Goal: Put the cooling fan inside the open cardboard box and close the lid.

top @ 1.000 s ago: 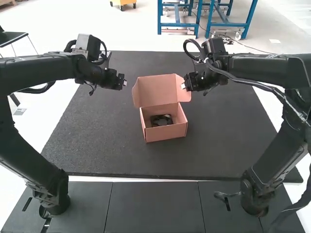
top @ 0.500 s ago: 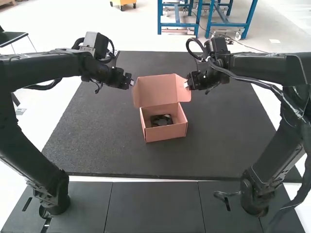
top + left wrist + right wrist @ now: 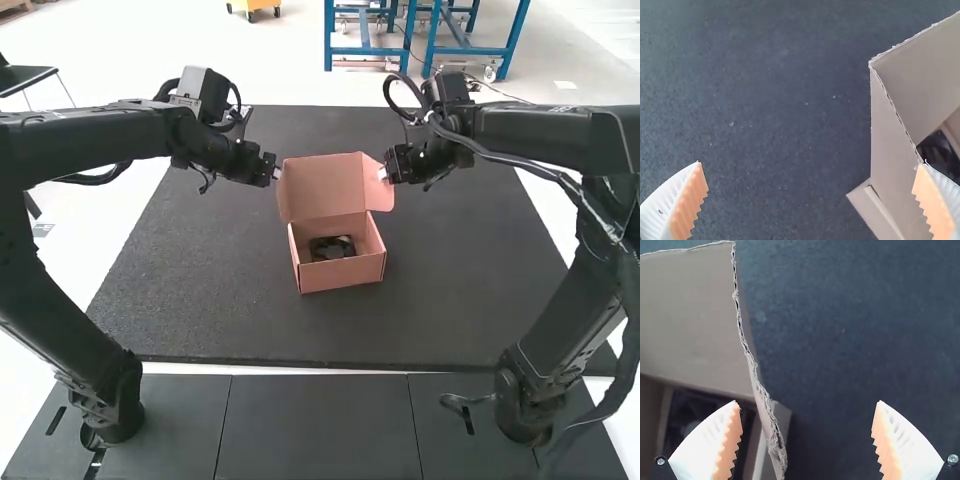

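The black mat (image 3: 200, 280) covers most of the table beneath me. In the high view, my two arms come in over it from 9 and 3 o'clock and meet near its middle.

The cardboard box (image 3: 340, 268) sits at the centre of the mat, open at the top. Its lid (image 3: 330, 187) stands upright from the box's 12 o'clock wall, inner face toward 6 o'clock, with a small side flap bent forward at each end.

The cooling fan (image 3: 330, 246) lies inside the box on its floor, dark against the cardboard.

My left pincer (image 3: 268, 170) hangs at the lid's 9 o'clock edge, level with its upper half. It is released, fingers spread wide. The lid's side flap stands in the gap, close by one orange pad (image 3: 927, 200) and well apart from the other. I cannot tell whether the near pad touches the card.

My right pincer (image 3: 385, 172) hangs at the lid's 3 o'clock edge, at about the same height. It is released too, fingers only part open. The ragged edge of that side's flap runs up between them, just beside one finger (image 3: 722, 440). The other finger is over bare mat.
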{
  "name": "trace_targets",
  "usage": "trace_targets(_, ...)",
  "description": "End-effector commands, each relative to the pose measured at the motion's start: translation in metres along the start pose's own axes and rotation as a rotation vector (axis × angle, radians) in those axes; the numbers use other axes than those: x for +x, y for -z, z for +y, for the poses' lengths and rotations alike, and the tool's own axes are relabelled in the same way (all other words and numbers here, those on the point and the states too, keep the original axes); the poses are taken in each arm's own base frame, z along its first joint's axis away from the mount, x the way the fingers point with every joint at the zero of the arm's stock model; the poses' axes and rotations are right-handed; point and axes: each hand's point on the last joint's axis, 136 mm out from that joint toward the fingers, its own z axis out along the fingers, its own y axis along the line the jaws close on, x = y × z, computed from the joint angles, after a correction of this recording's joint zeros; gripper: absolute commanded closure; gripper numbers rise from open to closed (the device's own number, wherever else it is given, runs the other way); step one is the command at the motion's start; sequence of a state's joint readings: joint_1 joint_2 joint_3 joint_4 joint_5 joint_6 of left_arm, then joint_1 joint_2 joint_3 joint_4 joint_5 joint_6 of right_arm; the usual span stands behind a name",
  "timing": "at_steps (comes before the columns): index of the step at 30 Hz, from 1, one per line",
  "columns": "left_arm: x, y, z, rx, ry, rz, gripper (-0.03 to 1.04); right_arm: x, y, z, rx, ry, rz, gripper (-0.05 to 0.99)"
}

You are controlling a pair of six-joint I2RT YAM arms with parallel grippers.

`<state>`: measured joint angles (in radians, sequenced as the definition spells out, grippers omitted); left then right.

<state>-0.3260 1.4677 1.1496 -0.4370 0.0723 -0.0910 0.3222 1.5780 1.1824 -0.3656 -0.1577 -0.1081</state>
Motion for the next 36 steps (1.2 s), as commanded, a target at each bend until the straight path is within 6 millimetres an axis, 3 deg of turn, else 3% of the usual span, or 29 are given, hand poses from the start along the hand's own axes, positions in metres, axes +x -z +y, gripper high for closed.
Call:
trace_targets(1,-0.016,0.005,-0.004,0.012,-0.004,-0.038,0.04,-0.019,0.008,-0.002,-0.008,-0.006,-0.042,0.34)
trace_targets(14,0.01,-0.007,-0.009,0.032,0.005,0.019,0.04,-0.021,0.011,0.006,-0.042,-0.003,-0.022,0.34)
trace_targets(21,0.01,-0.008,-0.017,0.045,-0.005,0.022,0.04,-0.026,0.011,0.011,-0.07,-0.006,-0.009,0.46)
trace_targets(33,0.009,-0.01,-0.029,0.068,-0.017,0.021,0.04,-0.014,0.013,0.013,-0.092,0.015,0.059,0.46)
trace_targets(36,0.011,-0.009,-0.029,0.068,-0.016,0.027,0.04,-0.015,0.014,0.013,-0.095,0.017,0.059,0.53)
